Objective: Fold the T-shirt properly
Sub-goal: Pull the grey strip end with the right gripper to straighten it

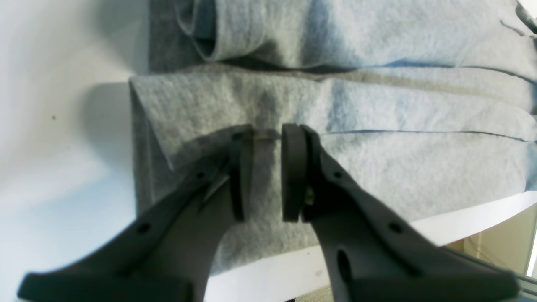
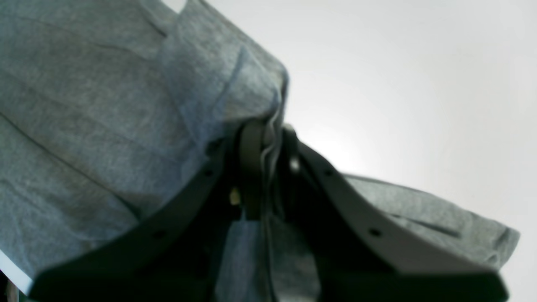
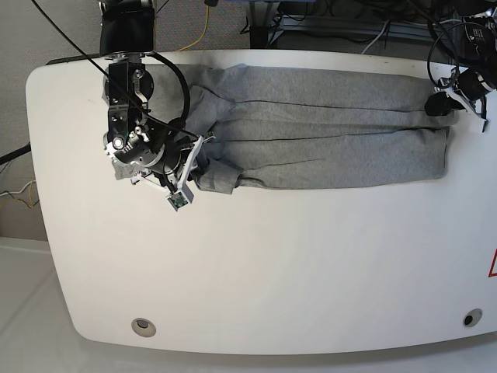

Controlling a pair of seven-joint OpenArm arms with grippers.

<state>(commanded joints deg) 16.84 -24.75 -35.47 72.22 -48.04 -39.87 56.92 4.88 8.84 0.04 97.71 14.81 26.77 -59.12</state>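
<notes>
1. Grey T-shirt (image 3: 326, 128), folded into a long band, lies along the table's (image 3: 256, 272) far edge, spanning most of its width.
2. The right gripper (image 2: 268, 142) hangs over the far-left part of the table, pressed together on a bunched fold of the T-shirt.
3. The left gripper (image 1: 267, 134) sits at the far-right corner, its jaws slightly spread over the cloth and pinching nothing.
4. No lettering or label can be read.

The table (image 3: 256, 264) is seen from overhead in the base view; the T-shirt (image 3: 326, 132) is shared, shown close-up past each wrist view's gripper.
</notes>
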